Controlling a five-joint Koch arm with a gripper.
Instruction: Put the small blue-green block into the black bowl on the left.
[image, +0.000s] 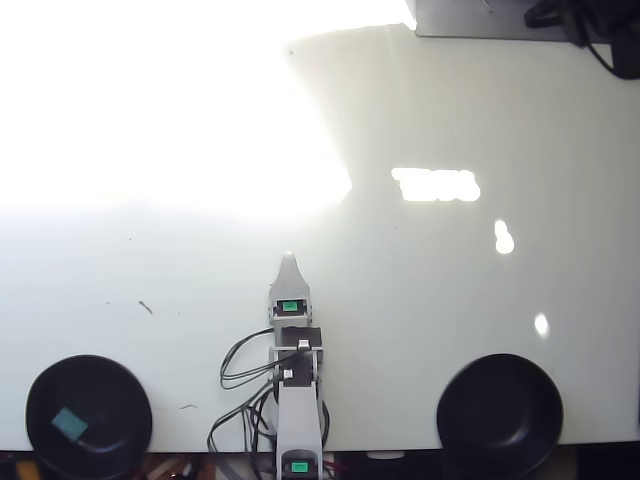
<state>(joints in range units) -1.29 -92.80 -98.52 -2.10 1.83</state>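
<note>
Block already lies in the left bowl; arm is folded back at centre, clear of both bowls.

The block rests flat on the floor of the left bowl, slightly left of its middle and apart from the rim. The placing appears done; in my judgement the sound course is to keep the arm well apart from that bowl so nothing jostles it. The right bowl shows nothing inside. The gripper points up the tabletop between the bowls; only one pale tip shows, so whether the jaws are wide or narrow cannot be told. Nothing is seen held.
</note>
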